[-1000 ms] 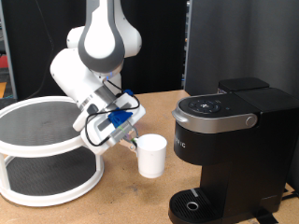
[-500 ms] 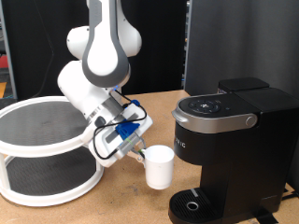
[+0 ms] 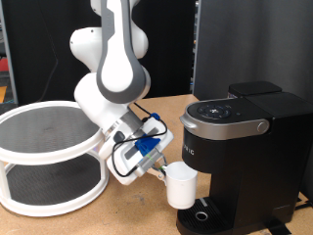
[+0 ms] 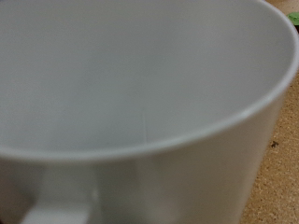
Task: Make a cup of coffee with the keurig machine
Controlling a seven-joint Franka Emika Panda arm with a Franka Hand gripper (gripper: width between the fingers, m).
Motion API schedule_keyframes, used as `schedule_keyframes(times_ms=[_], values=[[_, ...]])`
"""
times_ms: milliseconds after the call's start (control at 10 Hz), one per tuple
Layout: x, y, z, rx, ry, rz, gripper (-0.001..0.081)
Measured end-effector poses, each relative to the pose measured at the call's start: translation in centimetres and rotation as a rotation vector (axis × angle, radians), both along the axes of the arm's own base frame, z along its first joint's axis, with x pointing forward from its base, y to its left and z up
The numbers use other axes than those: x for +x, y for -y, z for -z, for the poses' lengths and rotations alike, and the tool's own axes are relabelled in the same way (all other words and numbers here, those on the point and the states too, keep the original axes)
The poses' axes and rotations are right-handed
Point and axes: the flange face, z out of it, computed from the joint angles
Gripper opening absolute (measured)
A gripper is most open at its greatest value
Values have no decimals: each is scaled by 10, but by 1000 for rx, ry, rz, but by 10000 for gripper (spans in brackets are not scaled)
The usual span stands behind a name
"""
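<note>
Clamped in the jaws, apparently by the handle (grip partly hidden), the cup (image 3: 180, 185) beside the keurig machine (image 3: 245, 147).

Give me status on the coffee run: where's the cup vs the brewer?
Done: the cup is picked up, gripped by its handle by the gripper. In hand: it hangs tilted beside the keurig machine, at the edge of the drip tray; since a second ago it has moved toward the machine. Left: the cup isn't on the tray. The wrist view shows its empty white inside.
</note>
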Motion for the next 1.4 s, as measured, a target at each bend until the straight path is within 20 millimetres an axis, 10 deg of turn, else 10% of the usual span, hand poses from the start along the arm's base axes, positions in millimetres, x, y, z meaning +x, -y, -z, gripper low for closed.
schedule_keyframes(times_ms=[1000, 1400], values=[[21, -28, 26, -7, -1, 1, 76], [19, -27, 27, -9, -8, -14, 365]])
